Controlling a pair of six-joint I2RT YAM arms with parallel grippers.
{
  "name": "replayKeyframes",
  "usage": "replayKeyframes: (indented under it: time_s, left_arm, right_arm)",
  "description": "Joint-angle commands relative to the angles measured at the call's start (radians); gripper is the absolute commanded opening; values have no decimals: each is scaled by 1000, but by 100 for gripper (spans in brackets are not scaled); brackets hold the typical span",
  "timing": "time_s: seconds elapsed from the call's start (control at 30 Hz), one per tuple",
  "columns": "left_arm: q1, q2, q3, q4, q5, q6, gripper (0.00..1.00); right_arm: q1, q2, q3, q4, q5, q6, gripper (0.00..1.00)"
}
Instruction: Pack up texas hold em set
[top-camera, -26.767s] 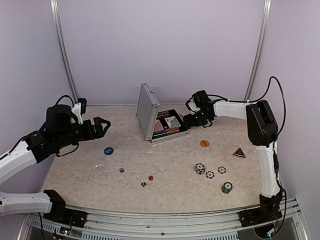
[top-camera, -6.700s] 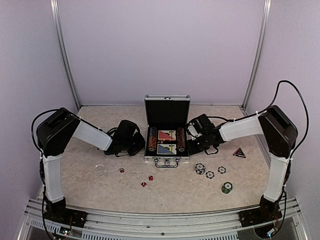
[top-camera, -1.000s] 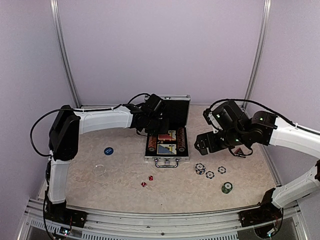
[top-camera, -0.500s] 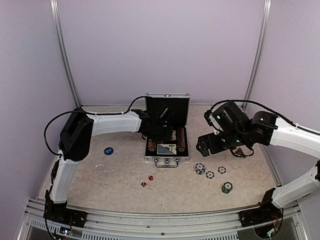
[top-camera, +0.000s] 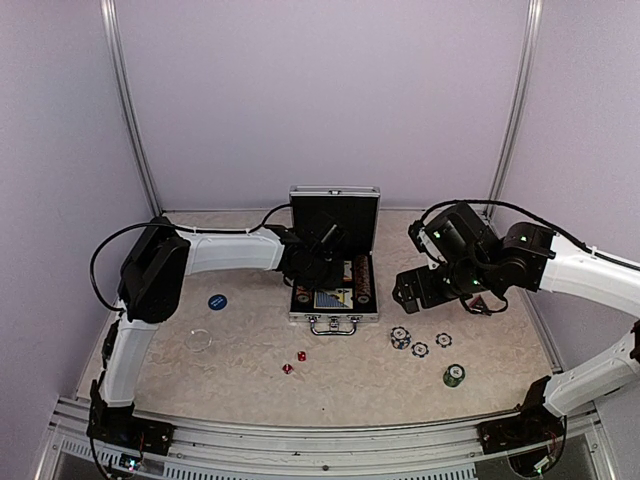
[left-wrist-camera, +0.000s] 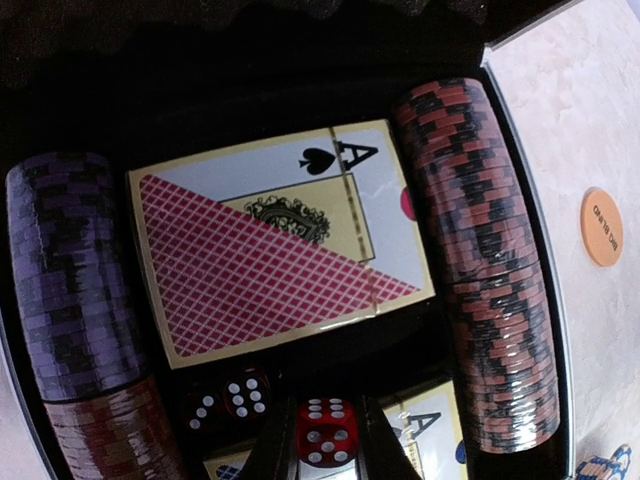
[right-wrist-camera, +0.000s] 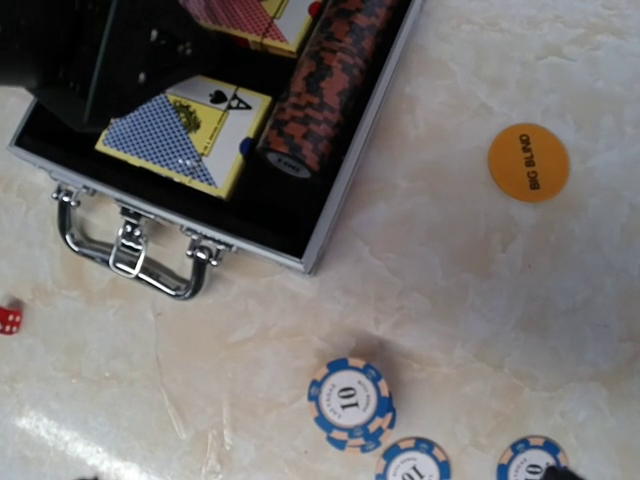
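Only the left wrist view shows the left gripper (left-wrist-camera: 327, 452) pinching a red die (left-wrist-camera: 325, 432) just above the open aluminium case's (top-camera: 335, 215) dice slot, beside two darker dice (left-wrist-camera: 225, 400) lying there. From overhead its arm (top-camera: 230, 250) hides this. The right gripper (top-camera: 412, 288) hangs wide open and empty right of the case, its camera showing an orange BIG BLIND disc (right-wrist-camera: 528, 161), blue 10 chips (right-wrist-camera: 350, 400) and a loose die (right-wrist-camera: 8, 318).
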Motion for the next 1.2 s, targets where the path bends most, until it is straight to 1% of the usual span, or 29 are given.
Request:
replayKeyframes:
  time_s: [0.0,0.53,0.73,0.83,1.0,1.17]
  left_arm:
    - [-6,8,-17,13,-33,-31,15]
    - [8,40,9,41,-64,-74,17]
    - [11,51,8,41,-57,-76,25]
    - [12,50,5,40,-55,-78,31]
    - [11,40,2,37,-66,-83,33]
    - [11,6,-17,40,-84,-94,41]
  right_arm:
    - [8,-10,9,-6,17,16,95]
    - [9,-21,-14,-2,17,21,95]
    - [9,-27,-17,0,17,22,95]
    - [9,-26,-19,1,17,22,95]
    - [8,-23,-19,3,15,22,95]
    - [9,-23,-17,6,14,20,95]
